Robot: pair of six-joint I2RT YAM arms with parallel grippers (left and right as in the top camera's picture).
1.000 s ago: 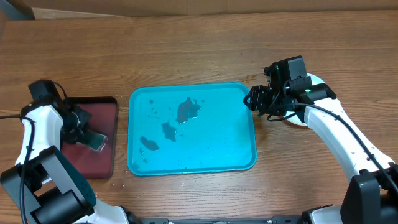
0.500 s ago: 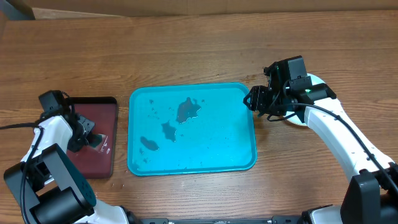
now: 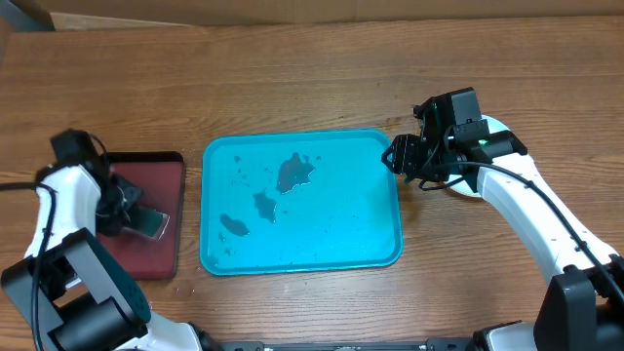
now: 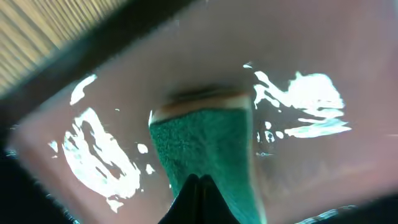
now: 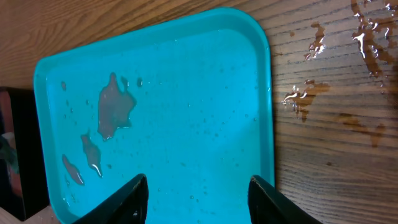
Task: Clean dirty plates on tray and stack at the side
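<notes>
Now left fingers (image 4: 186, 208) pinch sponge (image 4: 205, 143); right fingers (image 5: 132, 198) half-open by tray (image 5: 186, 124).

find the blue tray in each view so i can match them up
Overhead: blue tray in the centre of the picture.
Left wrist: not in it; only the sponge and the maroon tray show.
Right wrist: it fills the left and middle.
Shared landmark: the maroon tray, left of the blue tray overhead and at the left edge in the right wrist view.

free: above tray (image 3: 341, 229) | obstacle: right hand (image 3: 394, 156) at right rim
</notes>
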